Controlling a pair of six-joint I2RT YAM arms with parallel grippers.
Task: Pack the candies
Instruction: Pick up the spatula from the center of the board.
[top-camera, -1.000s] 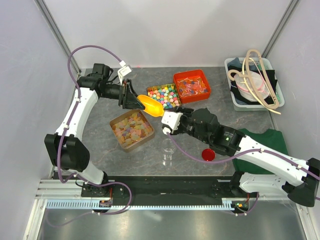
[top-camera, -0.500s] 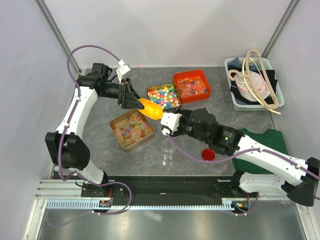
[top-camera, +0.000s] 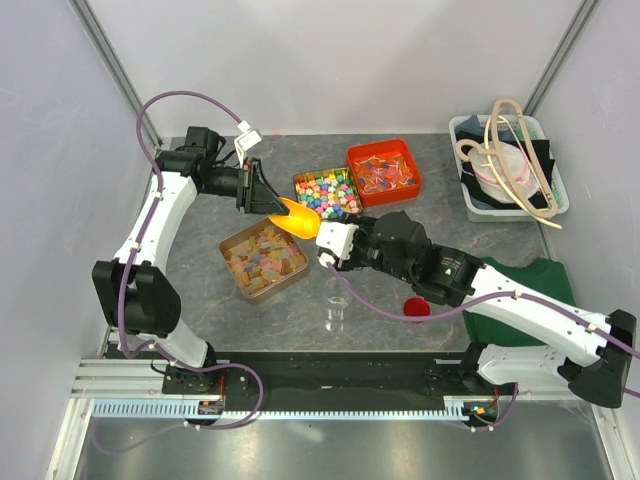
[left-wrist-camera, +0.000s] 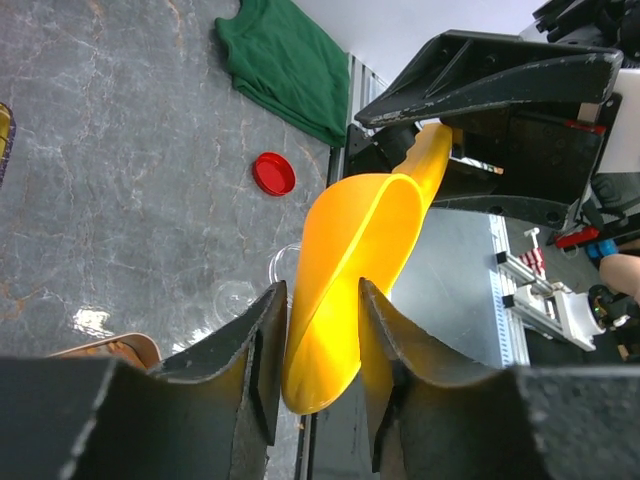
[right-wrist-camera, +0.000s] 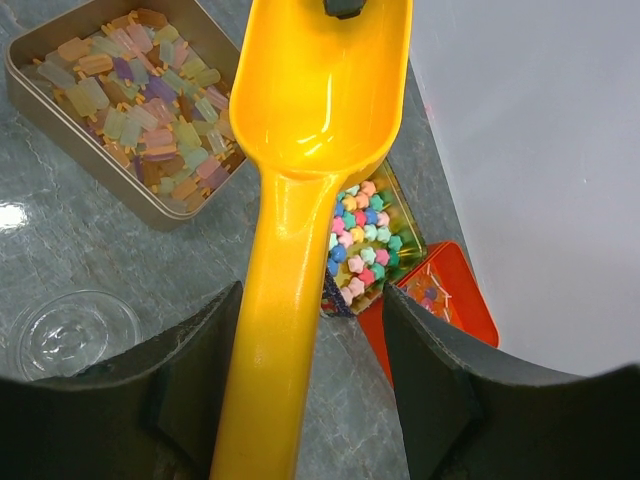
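Observation:
The candies, pale pastel pieces, fill a tan square tin. A yellow scoop hangs empty above the tin's far corner. My left gripper is shut on the scoop's bowl, and its fingers press both sides of it. My right gripper stands open around the scoop's handle, which lies against the left finger with a gap on the other side. The clear cup stands empty to the right of the tin.
A tin of bright multicoloured candies and an orange-red box sit behind the scoop. A red lid lies by the right arm, a green cloth beyond it. A bin with hangers stands at the back right.
My left gripper closed further on the scoop's bowl. The right gripper stayed almost in place around the handle. The scoop barely moved.

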